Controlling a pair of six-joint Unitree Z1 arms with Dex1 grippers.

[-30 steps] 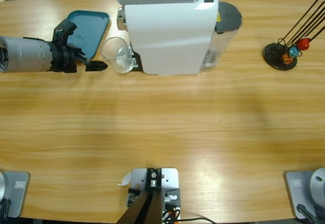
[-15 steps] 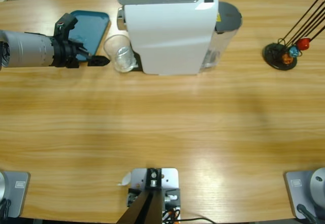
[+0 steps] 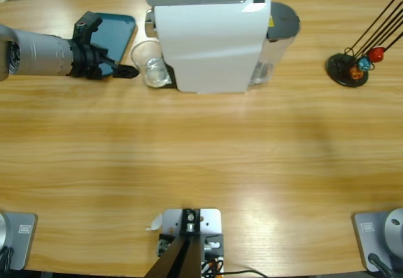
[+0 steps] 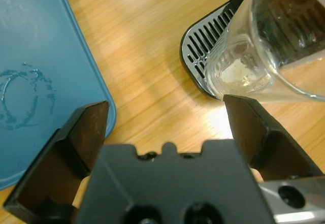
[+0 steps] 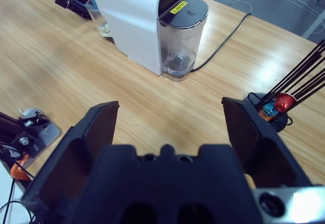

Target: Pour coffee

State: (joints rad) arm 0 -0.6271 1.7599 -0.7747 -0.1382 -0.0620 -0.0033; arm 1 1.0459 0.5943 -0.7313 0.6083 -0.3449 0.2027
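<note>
The left gripper (image 4: 165, 127) had its fingers spread wide and empty, the clear glass (image 4: 264, 51) lying just beyond its right-hand finger.

clear glass cup (image 4: 264, 46), glossy wooden table (image 3: 201, 158)

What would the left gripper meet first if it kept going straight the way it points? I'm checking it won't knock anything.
Most likely the table top: the left gripper, open, points between the tray and the glass cup, with the coffee machine right behind. The left wrist view puts the cup off to the right, so one jaw might touch it.
</note>
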